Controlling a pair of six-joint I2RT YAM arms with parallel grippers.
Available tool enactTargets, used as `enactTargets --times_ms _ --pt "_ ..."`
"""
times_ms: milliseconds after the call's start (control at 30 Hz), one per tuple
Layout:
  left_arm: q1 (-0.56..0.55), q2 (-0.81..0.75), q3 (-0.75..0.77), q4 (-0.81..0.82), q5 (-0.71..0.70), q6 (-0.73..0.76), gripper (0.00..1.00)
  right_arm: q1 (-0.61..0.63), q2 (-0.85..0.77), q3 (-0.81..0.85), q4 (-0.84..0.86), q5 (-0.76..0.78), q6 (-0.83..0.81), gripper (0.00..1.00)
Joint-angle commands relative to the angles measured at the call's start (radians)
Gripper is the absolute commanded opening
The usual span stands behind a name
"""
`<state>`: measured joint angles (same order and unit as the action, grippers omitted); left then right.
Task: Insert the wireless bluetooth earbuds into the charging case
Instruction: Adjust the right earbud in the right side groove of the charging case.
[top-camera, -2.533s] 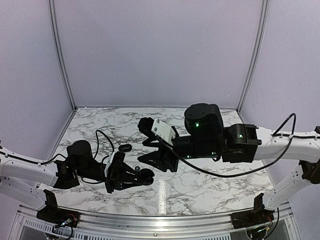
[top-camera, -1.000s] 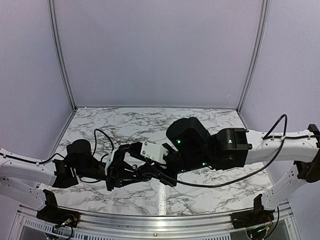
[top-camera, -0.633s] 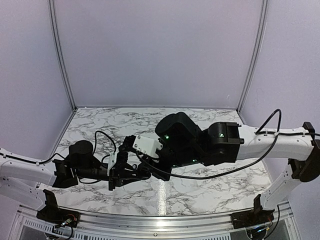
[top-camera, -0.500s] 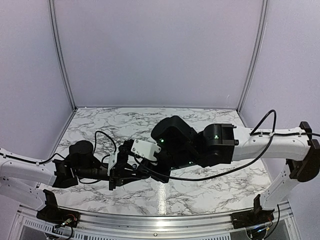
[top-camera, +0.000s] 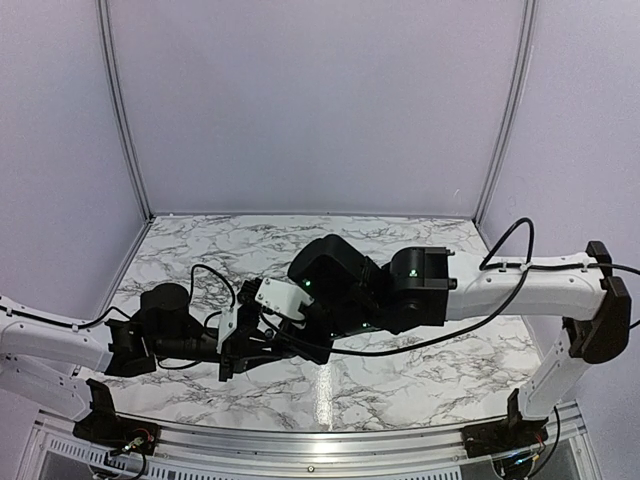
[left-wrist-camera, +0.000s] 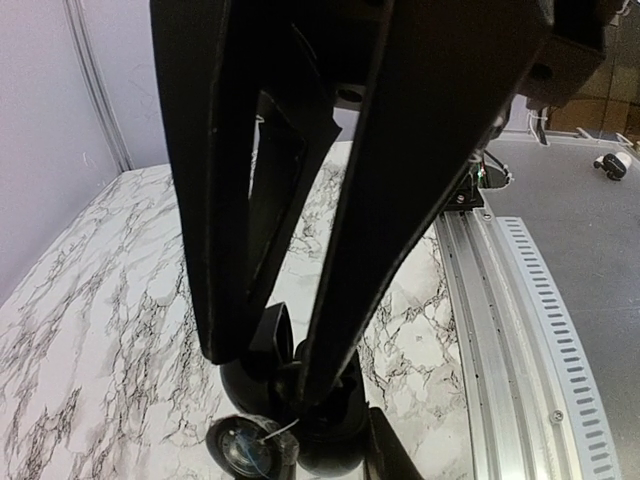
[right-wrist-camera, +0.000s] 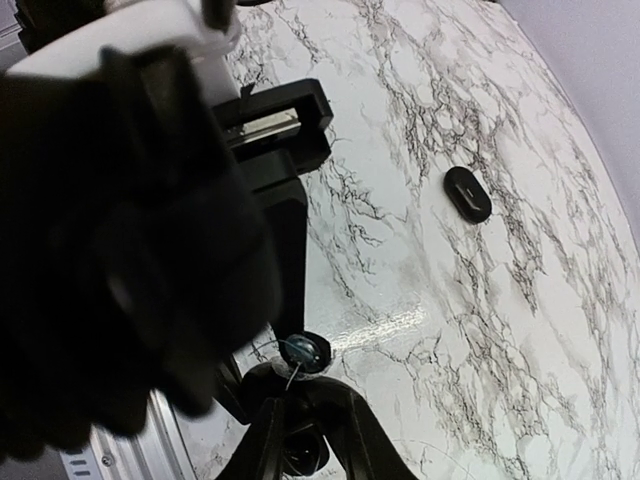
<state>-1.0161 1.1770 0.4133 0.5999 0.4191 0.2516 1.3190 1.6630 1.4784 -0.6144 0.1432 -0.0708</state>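
Left gripper (left-wrist-camera: 283, 368), arm stretched low over the marble table (top-camera: 420, 380), is clamped tight on the dark rounded charging case (left-wrist-camera: 325, 440). Right gripper (right-wrist-camera: 303, 395) reaches across from the right, wrist bent down, tips close together right at that case. Whether an earbud's pinched there, or which way it points, I can't tell.

Lab booth: plain walls (top-camera: 320, 100), marble tabletop (top-camera: 420, 380)

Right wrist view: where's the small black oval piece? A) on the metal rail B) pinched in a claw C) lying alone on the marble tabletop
C: the black oval piece lies flat on the marble tabletop, with nothing touching it.
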Motion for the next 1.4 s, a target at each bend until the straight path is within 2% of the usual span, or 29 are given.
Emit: enactTargets --times_ms 0,200,400,500,700,1167,1367 --pt "-0.006 -0.029 0.036 0.014 -0.036 0.014 0.0 -0.005 0.022 0.044 -0.037 0.031 0.031 0.23" --pt "-0.005 -0.046 0.03 0.014 -0.082 0.003 0.0 -0.002 0.025 0.043 -0.052 0.035 0.035 0.24" --pt "-0.003 -0.057 0.03 0.016 -0.126 -0.002 0.0 0.007 0.021 0.03 -0.052 0.027 0.033 0.19" --pt "-0.003 -0.061 0.031 0.017 -0.137 -0.003 0.0 0.007 0.008 0.016 -0.036 0.029 0.037 0.13" --pt "-0.001 -0.074 0.026 0.032 -0.143 -0.01 0.0 0.005 -0.009 -0.016 0.0 0.013 0.056 0.12" --pt "-0.003 -0.048 0.033 0.038 -0.125 0.003 0.0 -0.009 -0.024 0.02 -0.006 0.049 0.065 0.27" --pt "-0.004 -0.052 0.032 0.039 -0.123 0.008 0.0 -0.008 0.002 0.049 -0.037 0.084 0.066 0.28"
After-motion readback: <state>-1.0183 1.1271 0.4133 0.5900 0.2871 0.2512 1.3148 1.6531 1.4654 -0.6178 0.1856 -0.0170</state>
